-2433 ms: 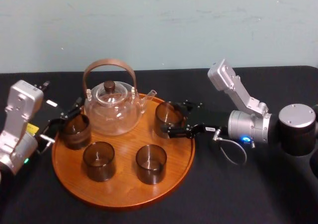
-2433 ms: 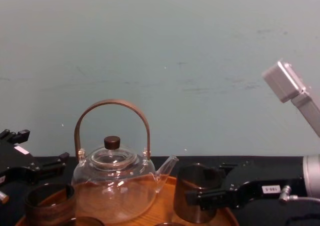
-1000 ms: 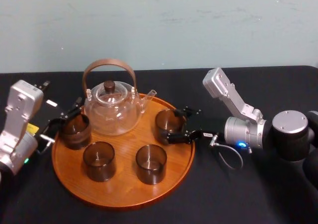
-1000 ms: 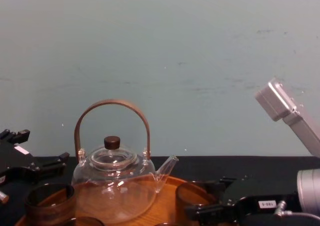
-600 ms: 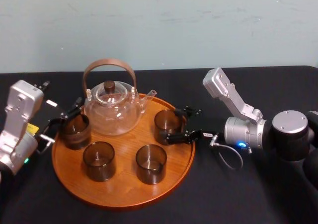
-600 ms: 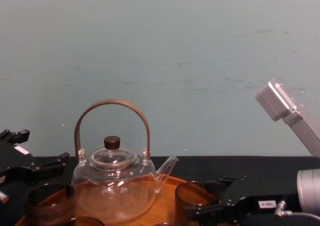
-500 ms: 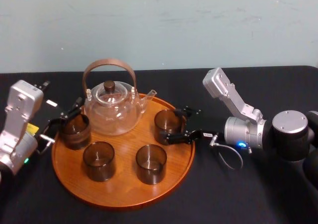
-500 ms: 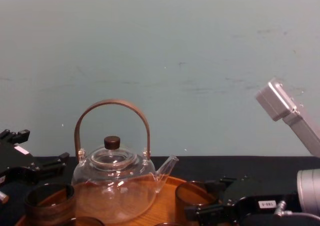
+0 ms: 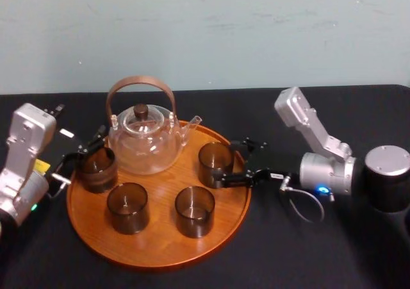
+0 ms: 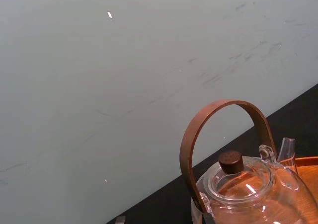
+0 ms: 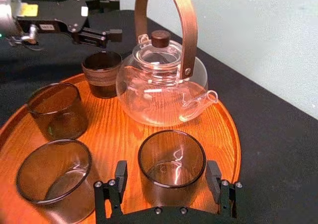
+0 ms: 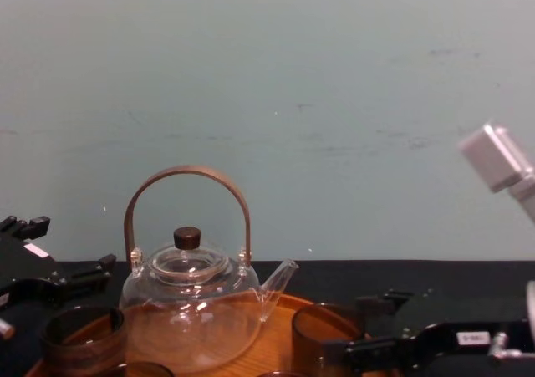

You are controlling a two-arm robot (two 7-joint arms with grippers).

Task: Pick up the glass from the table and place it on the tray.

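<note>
The glass [image 9: 214, 164], dark and smoky, stands upright on the right side of the round wooden tray [image 9: 160, 241]. My right gripper [image 9: 241, 163] is open at the tray's right rim. In the right wrist view the glass [image 11: 171, 165] sits between the fingertips [image 11: 120, 170] with a gap on each side. From the chest view the glass [image 12: 322, 339] is just left of the right gripper [image 12: 369, 323]. My left gripper [image 9: 85, 147] rests open at the tray's left rim, by the back-left glass [image 9: 97, 168].
A glass teapot [image 9: 142, 141] with a brown hoop handle stands at the back of the tray. Two more dark glasses [image 9: 127, 207] [image 9: 194, 211] stand at the tray's front. Black cloth covers the table, with free room to the right and in front.
The right gripper lowered the glass onto the tray and opened. Its arm has since drawn back to the right, so the fingers now reach less far around the glass. The left arm has not moved.
</note>
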